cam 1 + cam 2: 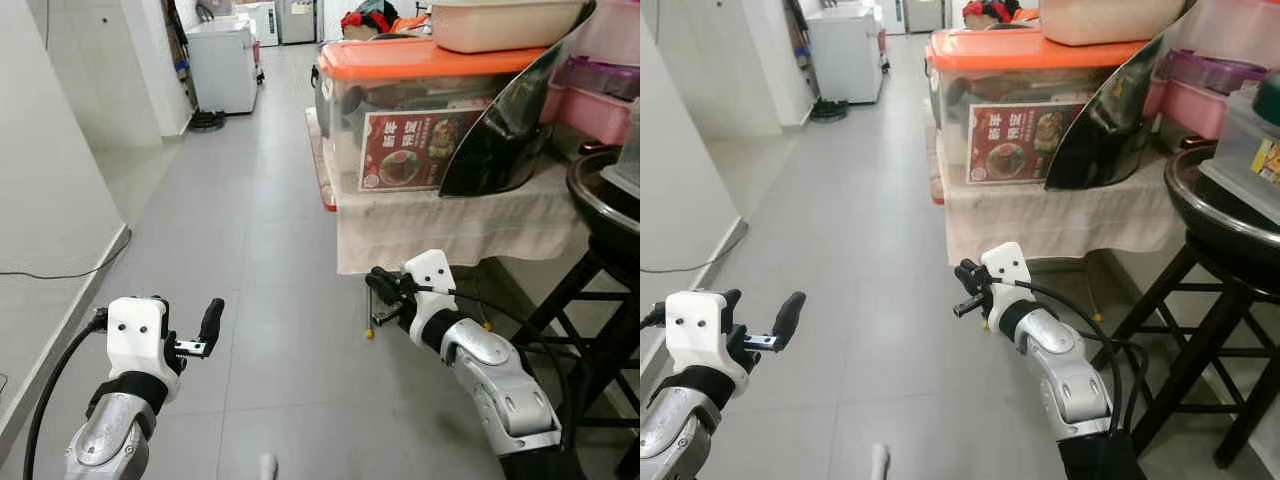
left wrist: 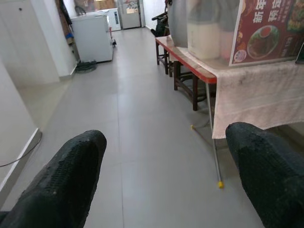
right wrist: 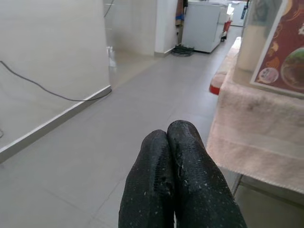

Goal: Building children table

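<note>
I stand in a tiled corridor with both arms raised in front of me. My left gripper (image 1: pixel 760 312) is open over the bare grey floor (image 1: pixel 260 250), its two black fingers (image 2: pixel 76 166) wide apart with nothing between them. My right gripper (image 1: pixel 380 282) is shut, its fingertips (image 3: pixel 173 137) pressed together on nothing. It hovers in front of the hanging edge of a cloth-covered table (image 1: pixel 450 225) on my right. I can make out no children's table parts.
On the covered table stands a clear box with an orange lid (image 1: pixel 420 60) and a food poster. A black stool (image 1: pixel 600 290) carrying a dark bowl is close at my right. A white freezer (image 1: pixel 222 65) stands far down the corridor. A wall and a cable (image 1: pixel 60 268) run along my left.
</note>
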Motion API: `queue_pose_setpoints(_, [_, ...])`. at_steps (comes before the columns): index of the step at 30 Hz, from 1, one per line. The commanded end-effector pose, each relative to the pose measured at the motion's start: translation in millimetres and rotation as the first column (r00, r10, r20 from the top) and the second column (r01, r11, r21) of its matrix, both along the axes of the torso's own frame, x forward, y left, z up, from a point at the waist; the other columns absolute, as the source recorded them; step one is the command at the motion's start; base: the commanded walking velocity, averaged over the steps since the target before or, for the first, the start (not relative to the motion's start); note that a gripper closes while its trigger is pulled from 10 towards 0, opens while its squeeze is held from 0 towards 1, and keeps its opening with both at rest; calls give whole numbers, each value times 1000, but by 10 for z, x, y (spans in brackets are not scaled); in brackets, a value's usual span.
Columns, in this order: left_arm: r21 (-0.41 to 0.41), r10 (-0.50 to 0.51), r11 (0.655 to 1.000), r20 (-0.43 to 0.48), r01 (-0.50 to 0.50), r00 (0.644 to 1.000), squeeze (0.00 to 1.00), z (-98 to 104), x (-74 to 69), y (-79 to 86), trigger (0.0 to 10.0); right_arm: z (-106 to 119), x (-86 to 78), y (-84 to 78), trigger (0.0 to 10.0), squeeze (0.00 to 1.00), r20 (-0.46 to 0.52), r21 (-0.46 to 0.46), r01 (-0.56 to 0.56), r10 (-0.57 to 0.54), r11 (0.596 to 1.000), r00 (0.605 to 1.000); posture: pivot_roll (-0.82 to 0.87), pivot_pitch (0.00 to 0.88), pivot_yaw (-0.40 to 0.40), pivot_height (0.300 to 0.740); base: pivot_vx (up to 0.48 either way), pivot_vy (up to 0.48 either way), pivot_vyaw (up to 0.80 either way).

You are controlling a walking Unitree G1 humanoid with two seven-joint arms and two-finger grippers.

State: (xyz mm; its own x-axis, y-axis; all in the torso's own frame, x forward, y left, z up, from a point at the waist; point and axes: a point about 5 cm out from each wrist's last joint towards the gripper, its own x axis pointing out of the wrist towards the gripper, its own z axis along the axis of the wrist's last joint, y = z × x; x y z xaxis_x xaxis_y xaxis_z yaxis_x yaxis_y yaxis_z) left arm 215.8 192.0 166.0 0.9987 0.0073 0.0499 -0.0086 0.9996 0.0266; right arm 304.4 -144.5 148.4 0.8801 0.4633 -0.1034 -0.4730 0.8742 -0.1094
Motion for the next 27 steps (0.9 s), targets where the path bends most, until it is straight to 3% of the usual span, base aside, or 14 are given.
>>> queue_pose_setpoints(1, [12,-7,1000,1,7,1000,0,13,4,-2,10000,11,-5,2,10000,0,1,7,-4,4,1000,1000,18,0,19,740,285,0,0])
queue_pose_setpoints(9, [11,-48,999,5,48,999,0,11,-2,-61,10000,7,-12,-1,10000,0,1,5,-7,7,1000,1000,15,0,17,740,0,0,0])
queue_pose_setpoints(15, [20,-54,998,6,53,999,0,18,-11,-58,10000,5,-16,1,10000,0,1,3,-10,10,1000,1000,17,0,16,740,0,-423,0])
queue_pose_setpoints(19, [0,-15,1000,10,15,1000,0,31,6,-17,10000,0,-18,3,10000,0,0,1,-13,13,1000,1000,17,0,15,740,0,0,0])
queue_pose_setpoints(27, [15,-36,999,10,36,999,0,25,-5,-43,10000,2,-17,2,10000,0,0,3,-13,13,1000,1000,18,0,16,740,65,0,0])
